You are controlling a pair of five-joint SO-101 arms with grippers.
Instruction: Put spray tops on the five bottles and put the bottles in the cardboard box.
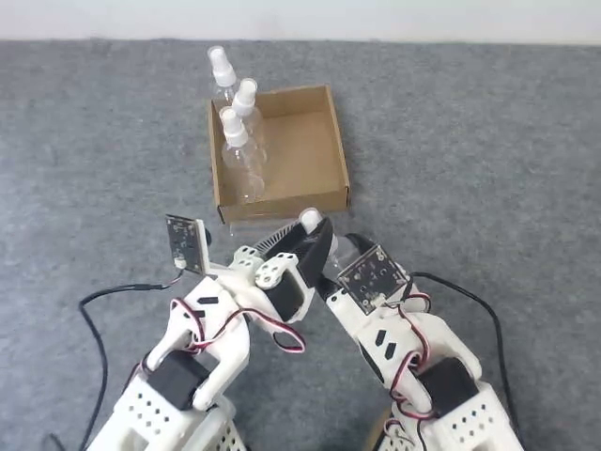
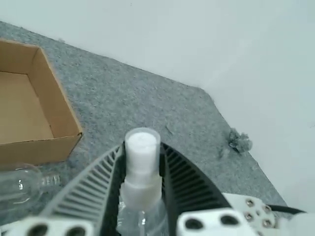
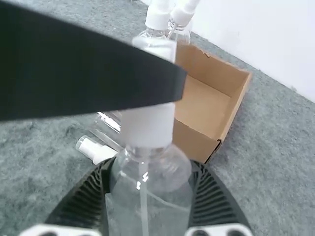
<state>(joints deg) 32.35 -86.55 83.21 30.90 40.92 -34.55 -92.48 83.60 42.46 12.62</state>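
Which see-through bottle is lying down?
The bare-necked clear plastic bottle on the grey carpet, beside the brown cardboard box. Three other bottles stand upright, wearing white spray tops.

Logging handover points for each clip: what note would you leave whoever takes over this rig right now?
Left gripper: shut on the white plastic spray top, which sits on the neck of the clear plastic bottle.
Right gripper: shut on that bottle's body, in front of the brown cardboard box.
Done: three clear capped bottles stand along the box's left wall; whether the farthest is inside is unclear.
Left: finish this top and box the bottle. Then cap and box the uncapped clear bottle lying on the grey carpet, using the loose white spray top beside it.
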